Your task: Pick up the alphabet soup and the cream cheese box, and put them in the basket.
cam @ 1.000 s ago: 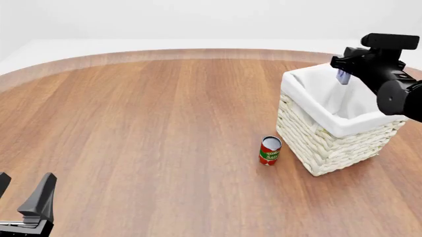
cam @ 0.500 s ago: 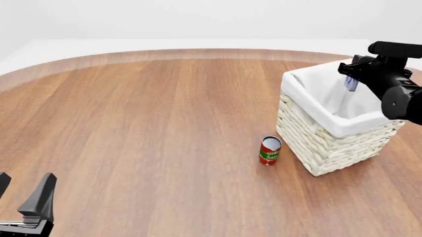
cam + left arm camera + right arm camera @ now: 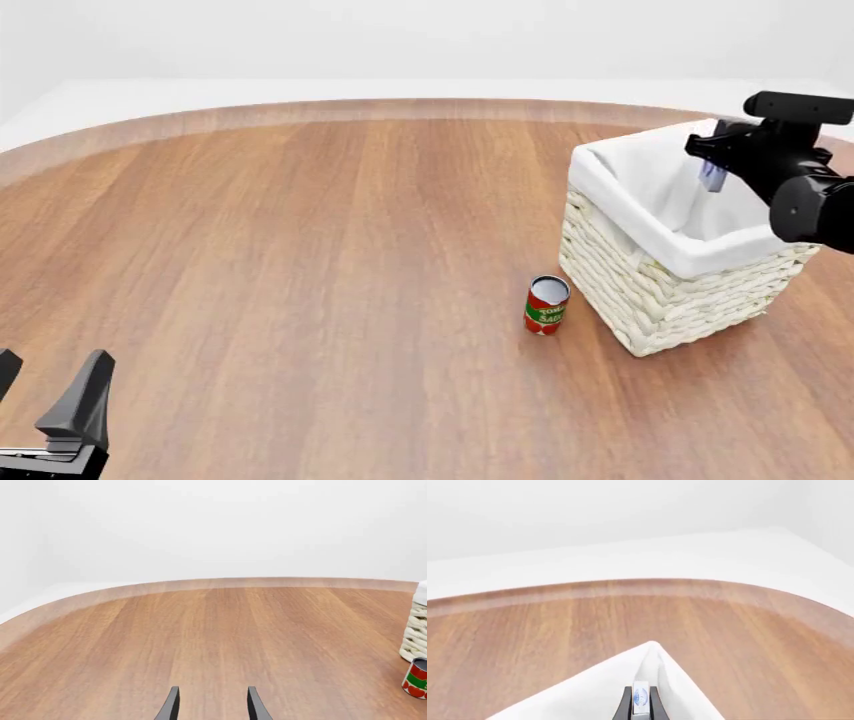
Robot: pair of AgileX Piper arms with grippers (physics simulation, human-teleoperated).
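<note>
One round wood table [image 3: 294, 260], white surround.

We see the basket [image 3: 674, 262] at the table's [image 3: 294, 260] right, w/ the tomato soup can [image 3: 546, 305] upright just left of its near corner. Cream cheese box [image 3: 713, 176] sits above the basket's far side (in the right gripper [image 3: 717, 160]). Left gripper [image 3: 54, 400] near-left.

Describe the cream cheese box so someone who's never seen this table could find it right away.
Find the big cream-white wicker basket at the table's right side. Just above its open top, the right gripper pinches the cream cheese box, tiny, flat, light blue and white. The red and green can stands on the wood beside the basket.
</note>
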